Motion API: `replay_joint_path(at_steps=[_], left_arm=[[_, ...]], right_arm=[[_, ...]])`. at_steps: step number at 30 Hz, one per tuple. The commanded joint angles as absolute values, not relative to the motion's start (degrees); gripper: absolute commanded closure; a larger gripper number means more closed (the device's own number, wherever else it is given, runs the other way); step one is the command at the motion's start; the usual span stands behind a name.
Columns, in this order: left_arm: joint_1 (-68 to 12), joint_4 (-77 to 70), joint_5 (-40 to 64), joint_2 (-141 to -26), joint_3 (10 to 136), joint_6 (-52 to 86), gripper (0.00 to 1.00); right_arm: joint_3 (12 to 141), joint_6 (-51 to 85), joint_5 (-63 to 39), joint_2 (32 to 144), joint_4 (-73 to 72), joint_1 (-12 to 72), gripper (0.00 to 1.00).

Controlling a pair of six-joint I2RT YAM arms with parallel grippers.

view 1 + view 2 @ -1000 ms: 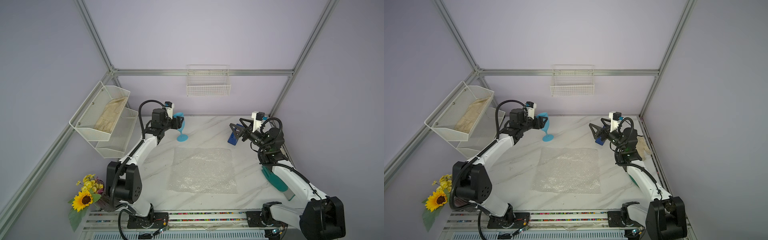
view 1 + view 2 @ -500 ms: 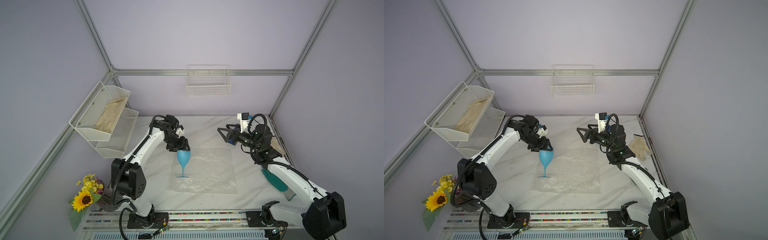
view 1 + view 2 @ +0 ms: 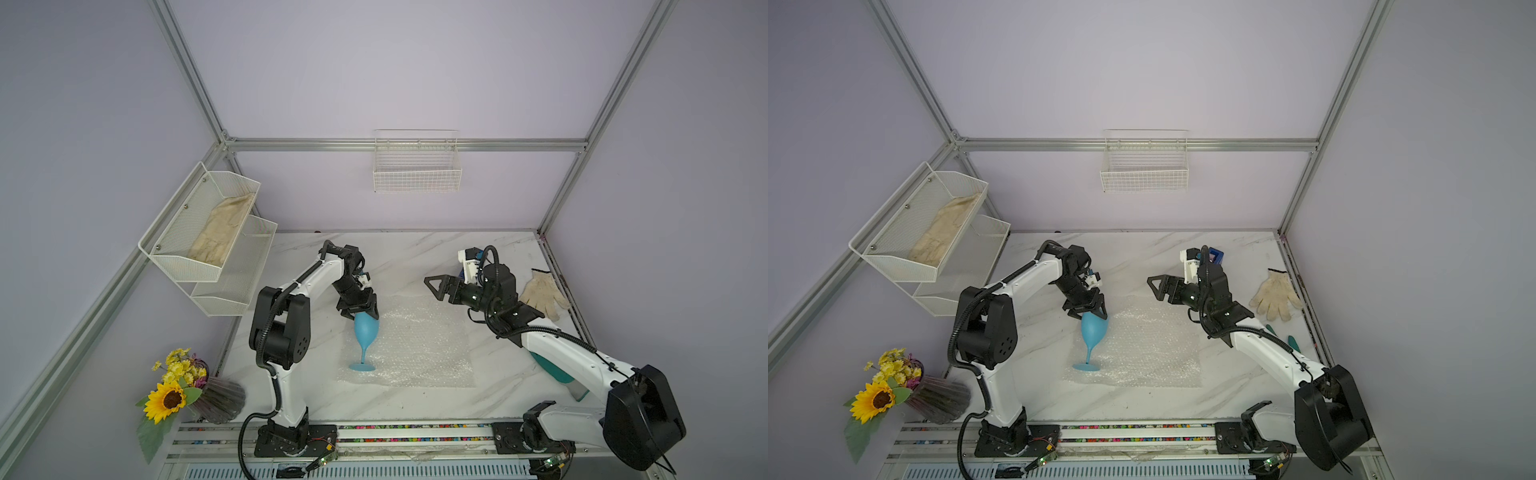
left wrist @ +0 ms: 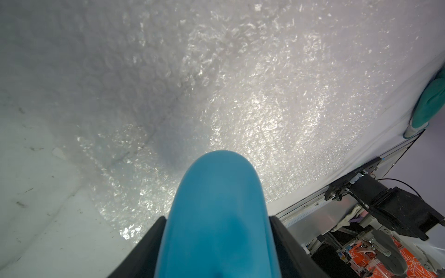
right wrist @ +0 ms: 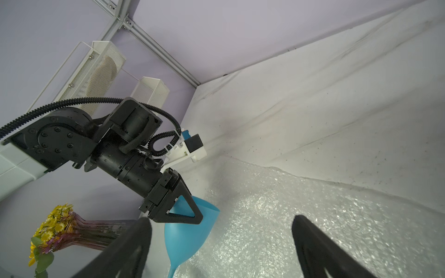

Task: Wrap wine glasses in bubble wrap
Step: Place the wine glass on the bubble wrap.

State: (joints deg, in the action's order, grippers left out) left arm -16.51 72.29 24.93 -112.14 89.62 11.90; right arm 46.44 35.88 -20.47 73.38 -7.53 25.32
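I see the light sky-blue plastic goblet [image 3: 365, 332] upright, its foot over the near left part of the clear bubble-wrap sheet [image 3: 419, 345], which lies flat on the white marble worktop [image 3: 415, 257]. I cannot tell if the foot touches. My left gripper [image 3: 362, 311] pinches the bowl near its rim. My right gripper [image 3: 435, 286] hangs spread and empty above the sheet's far right edge. A cream knitted glove [image 3: 542, 293] lies far right.

Sky-blue goblet [image 3: 365, 328]; clear, glinting bubble wrap [image 3: 419, 345]; white marble table [image 3: 415, 257], grey-veined; cream glove [image 3: 542, 291], far right; teal glove [image 3: 555, 372]; yellow sunflower [image 3: 170, 400].
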Motion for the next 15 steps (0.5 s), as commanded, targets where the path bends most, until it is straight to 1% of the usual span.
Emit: replay_joint_path(at_steps=[1, 6, 9, 15], left_arm=[[-15.19, 70.96, 26.37, -112.46, 87.95, 11.7, 0.4], [-13.99, 68.13, 25.63, -114.07, 86.33, 11.91, 0.37], [-13.64, 65.9, 26.46, -114.31, 85.23, 13.82, 0.34], [-13.7, 65.3, 26.43, -115.74, 85.16, 12.48, 0.23]], right_arm=[[45.73, 37.92, -18.38, 73.33, -6.25, 26.0, 0.06], [45.16, 38.76, -17.76, 73.74, -6.06, 26.76, 0.06], [45.09, 39.28, -17.49, 74.26, -6.06, 27.15, 0.06], [45.4, 39.55, -16.8, 75.23, -5.8, 28.21, 0.06]])
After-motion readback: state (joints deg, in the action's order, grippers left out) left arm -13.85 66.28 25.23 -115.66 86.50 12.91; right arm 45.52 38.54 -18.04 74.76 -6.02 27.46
